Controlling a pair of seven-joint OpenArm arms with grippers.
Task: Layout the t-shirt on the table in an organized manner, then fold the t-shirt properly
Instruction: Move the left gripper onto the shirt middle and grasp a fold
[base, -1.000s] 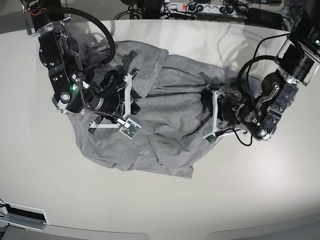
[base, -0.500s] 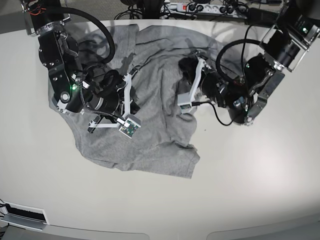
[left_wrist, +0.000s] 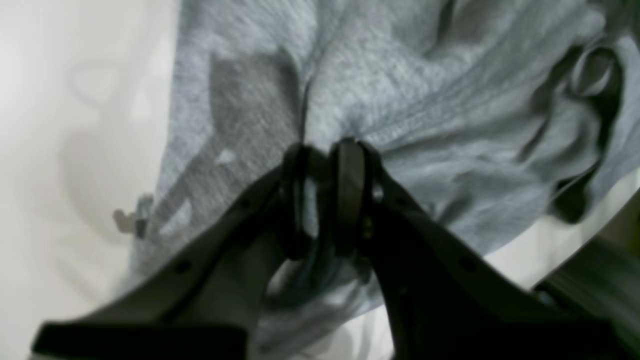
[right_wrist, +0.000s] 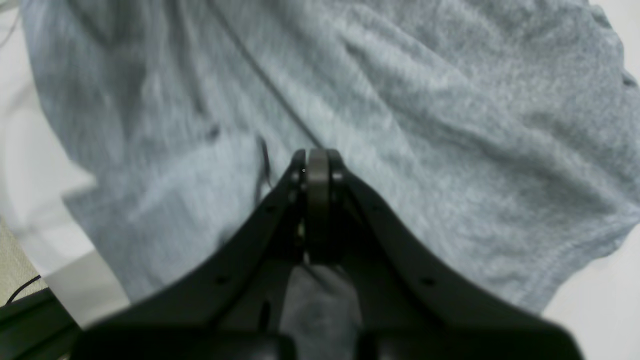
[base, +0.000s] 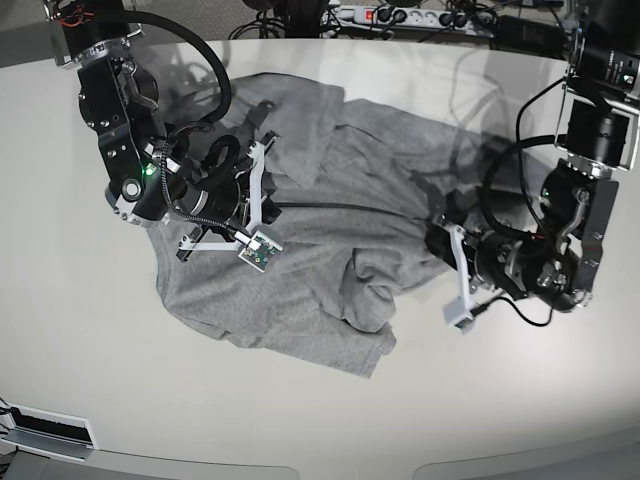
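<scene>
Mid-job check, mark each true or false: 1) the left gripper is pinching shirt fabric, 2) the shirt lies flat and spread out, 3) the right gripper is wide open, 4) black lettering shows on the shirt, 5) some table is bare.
1) True: the left gripper is shut on a bunch of the t-shirt.
2) False: it lies crumpled, with folds.
3) False: the right gripper is shut, over the fabric.
4) False: only plain grey cloth shows.
5) True: the table is bare around the shirt.

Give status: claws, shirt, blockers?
Left claw pinching a fold of the t-shirt. Right claw shut on the t-shirt. T-shirt crumpled, not laid flat on the table. No blockers seen.
</scene>
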